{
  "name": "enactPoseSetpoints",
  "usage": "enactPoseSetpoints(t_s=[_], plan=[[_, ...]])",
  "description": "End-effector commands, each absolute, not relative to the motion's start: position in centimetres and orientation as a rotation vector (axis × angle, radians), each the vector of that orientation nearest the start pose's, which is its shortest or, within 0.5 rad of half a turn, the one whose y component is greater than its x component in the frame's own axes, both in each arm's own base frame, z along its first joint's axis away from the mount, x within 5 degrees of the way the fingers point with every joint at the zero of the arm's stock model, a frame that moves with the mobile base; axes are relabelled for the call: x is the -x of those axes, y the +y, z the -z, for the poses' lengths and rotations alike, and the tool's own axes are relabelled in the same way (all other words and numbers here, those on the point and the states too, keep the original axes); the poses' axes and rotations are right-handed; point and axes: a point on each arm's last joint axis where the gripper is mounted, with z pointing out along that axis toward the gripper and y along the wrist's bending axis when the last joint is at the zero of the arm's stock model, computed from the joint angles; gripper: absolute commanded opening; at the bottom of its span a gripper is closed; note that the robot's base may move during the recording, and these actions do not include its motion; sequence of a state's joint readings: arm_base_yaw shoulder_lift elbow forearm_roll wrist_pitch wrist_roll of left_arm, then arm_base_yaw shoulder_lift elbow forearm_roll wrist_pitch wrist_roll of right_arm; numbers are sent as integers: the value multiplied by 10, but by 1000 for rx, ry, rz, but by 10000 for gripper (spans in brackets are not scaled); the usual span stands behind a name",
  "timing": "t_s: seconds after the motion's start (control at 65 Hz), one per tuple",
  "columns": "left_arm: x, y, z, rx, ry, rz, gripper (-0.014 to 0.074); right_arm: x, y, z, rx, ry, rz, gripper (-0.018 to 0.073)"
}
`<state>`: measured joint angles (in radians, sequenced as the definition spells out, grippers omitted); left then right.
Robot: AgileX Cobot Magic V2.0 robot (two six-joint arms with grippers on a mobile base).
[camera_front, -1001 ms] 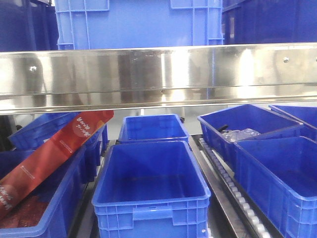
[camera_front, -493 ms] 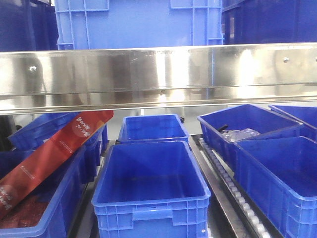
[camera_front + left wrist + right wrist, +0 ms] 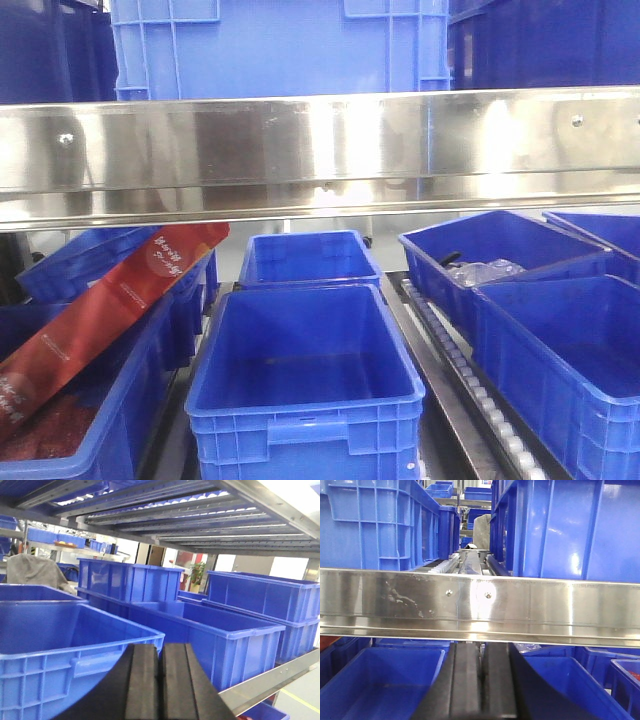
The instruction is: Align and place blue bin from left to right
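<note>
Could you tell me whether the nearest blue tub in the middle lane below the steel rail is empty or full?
Empty: the nearest middle tub shows only bare blue floor and walls, with nothing lying inside.

Across the 3 front-facing pictures almost nothing has altered: the only visible difference is a very slight shift of the picture, seen at the lower end of the red carton (image 3: 95, 325) leaning in the left tub (image 3: 120, 420), which sits a touch lower against the frame edge than it did 1 second ago; whether the carton or the camera moved cannot be told
</note>
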<state>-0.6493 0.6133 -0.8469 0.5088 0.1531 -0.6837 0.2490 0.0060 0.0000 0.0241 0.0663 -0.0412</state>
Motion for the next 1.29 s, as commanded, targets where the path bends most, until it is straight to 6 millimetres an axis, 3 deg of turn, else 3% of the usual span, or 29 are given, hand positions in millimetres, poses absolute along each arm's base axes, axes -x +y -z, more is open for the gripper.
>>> enactPoseSetpoints(t_s=[0.0,0.123,0.293,0.523,0.739,0.862,1.278], plan=[[-90,-58,-429,-251,1395,632,-111,-55,14,-209,202,1525,-192,-78],[-83,-44,-403,-237,1411,529,-111,-55,14,-209,202,1525,-192,-78],[-70,-25,-342,-245,1435,297,-111,-55,14,-209,202,1525,-192,-78],[-56,-5,-266,-28,1487,126,-111,-55,14,-209,202,1525,-192,-78],[-53,0,-225,73,1509,68,-111,-55,14,-209,202,1525,-192,-78],[-56,0,-212,35,1502,37,-111,-55,14,-209,202,1525,-192,-78],[-56,-1,-212,-19,1496,9,-111,-55,14,-209,202,1525,-192,-78]])
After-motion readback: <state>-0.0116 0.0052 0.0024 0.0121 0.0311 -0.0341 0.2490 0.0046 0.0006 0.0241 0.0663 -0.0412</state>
